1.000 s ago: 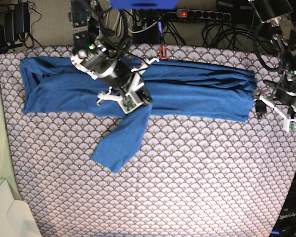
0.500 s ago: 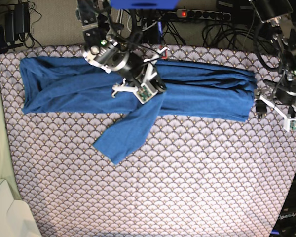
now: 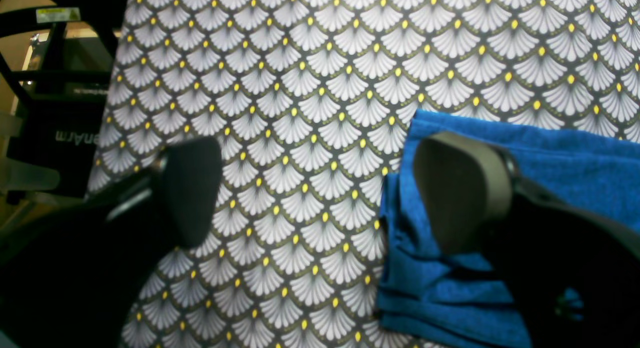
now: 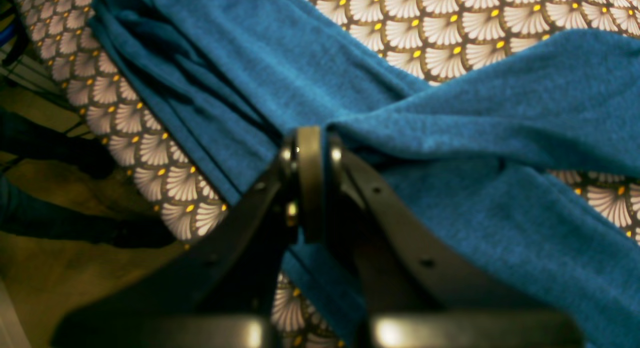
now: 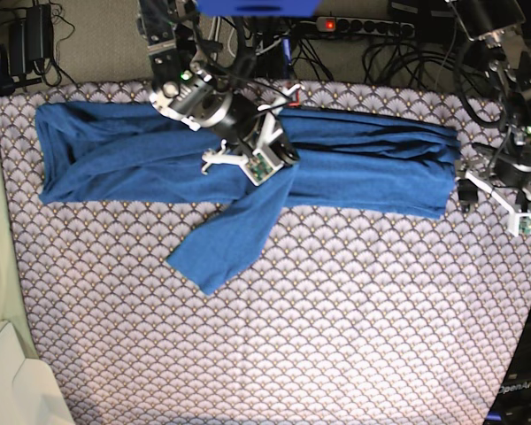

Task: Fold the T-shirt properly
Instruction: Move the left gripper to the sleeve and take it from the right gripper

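Note:
The blue T-shirt [image 5: 363,159] lies as a long folded band across the far side of the patterned table cloth [image 5: 354,319]. One sleeve [image 5: 234,235] trails from the band toward the near left. My right gripper [image 5: 288,158] sits over the middle of the band. In the right wrist view, the right gripper [image 4: 312,138] is shut on a gathered fold of the sleeve [image 4: 450,118]. My left gripper [image 5: 467,188] hovers at the band's right end. In the left wrist view, this left gripper [image 3: 325,188] stands wide open, one finger [image 3: 460,188] over the T-shirt's edge [image 3: 560,153].
A power strip and tangled cables [image 5: 363,27] run along the far edge behind the table. A white object [image 5: 9,381] sits at the near left corner. The cloth's right edge and a black frame [image 3: 55,113] show beside the left gripper.
My right gripper moved right and away from me along the band, pulling the sleeve's upper end with it so the sleeve lies longer and straighter. The left arm stayed still.

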Robot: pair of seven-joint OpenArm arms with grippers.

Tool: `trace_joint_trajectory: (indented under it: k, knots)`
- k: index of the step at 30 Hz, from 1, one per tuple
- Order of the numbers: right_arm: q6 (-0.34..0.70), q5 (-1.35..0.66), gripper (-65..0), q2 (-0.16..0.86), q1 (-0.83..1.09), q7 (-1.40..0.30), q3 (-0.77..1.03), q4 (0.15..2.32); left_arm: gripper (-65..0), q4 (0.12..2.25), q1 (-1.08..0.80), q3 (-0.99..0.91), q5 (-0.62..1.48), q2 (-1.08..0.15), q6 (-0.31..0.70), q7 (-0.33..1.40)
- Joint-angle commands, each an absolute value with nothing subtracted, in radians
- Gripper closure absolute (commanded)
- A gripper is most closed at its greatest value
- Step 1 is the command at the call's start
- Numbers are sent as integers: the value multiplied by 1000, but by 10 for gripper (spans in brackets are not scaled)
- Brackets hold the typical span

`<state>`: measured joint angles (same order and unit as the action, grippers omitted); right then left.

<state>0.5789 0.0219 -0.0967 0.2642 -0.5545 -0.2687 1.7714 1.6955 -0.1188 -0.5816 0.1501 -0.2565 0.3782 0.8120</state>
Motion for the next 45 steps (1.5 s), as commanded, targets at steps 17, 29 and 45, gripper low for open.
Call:
trace_joint_trajectory:
  k: [17,29,45]
  knots:
    - [582,2,-331,-101,295,-530,-266,1859,-621,1788,-101,-579,163,-272,377,792]
    - [585,2,-335,-50,300,-654,25,1997,-621,1834,196,-18,154,-131,364,883]
    - [627,2,-336,-22,297,-654,433,1997,-621,1081,390,409,-246,157,363,622]
